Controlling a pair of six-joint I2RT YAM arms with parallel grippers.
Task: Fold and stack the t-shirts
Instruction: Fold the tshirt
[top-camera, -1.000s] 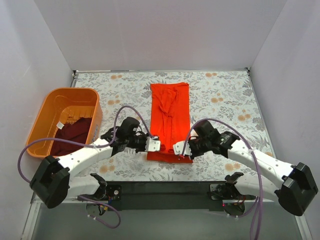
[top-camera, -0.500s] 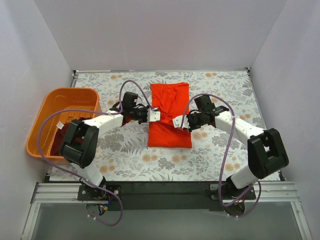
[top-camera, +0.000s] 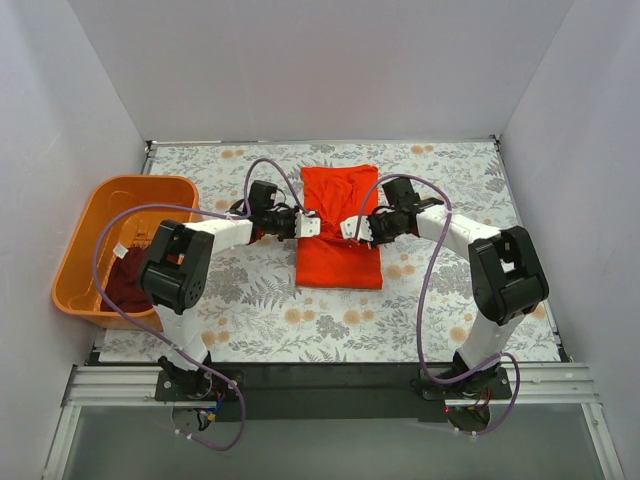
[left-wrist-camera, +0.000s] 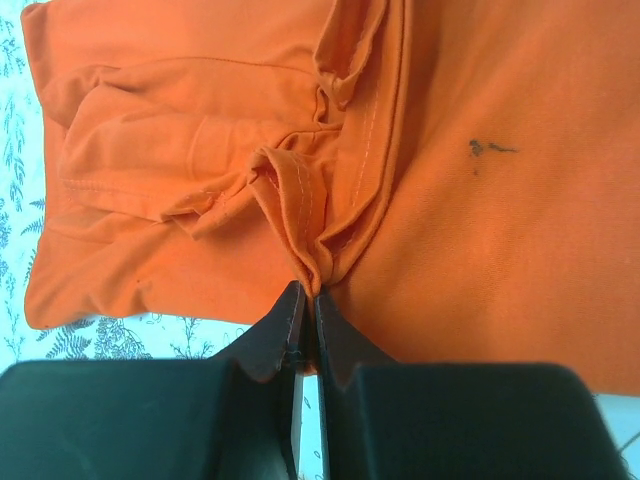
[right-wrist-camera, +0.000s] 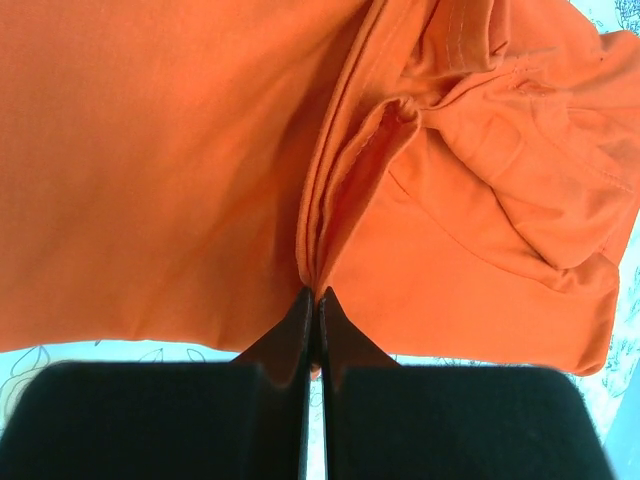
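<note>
My left gripper (left-wrist-camera: 305, 300) is pinched tight on a bunched fold of the orange-red t-shirt (top-camera: 339, 255), and my right gripper (right-wrist-camera: 312, 298) clamps its opposite edge the same way — both closed fully on cloth. I see that shirt lying mid-way across the table (top-camera: 440, 300); the maroon t-shirt (top-camera: 128, 282) sits in the orange basket (top-camera: 95, 215)

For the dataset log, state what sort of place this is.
Likely a robot lab test cell: bare white walls box in a floral-covered table, and the left arm and right arm grip an orange-red t-shirt.
</note>
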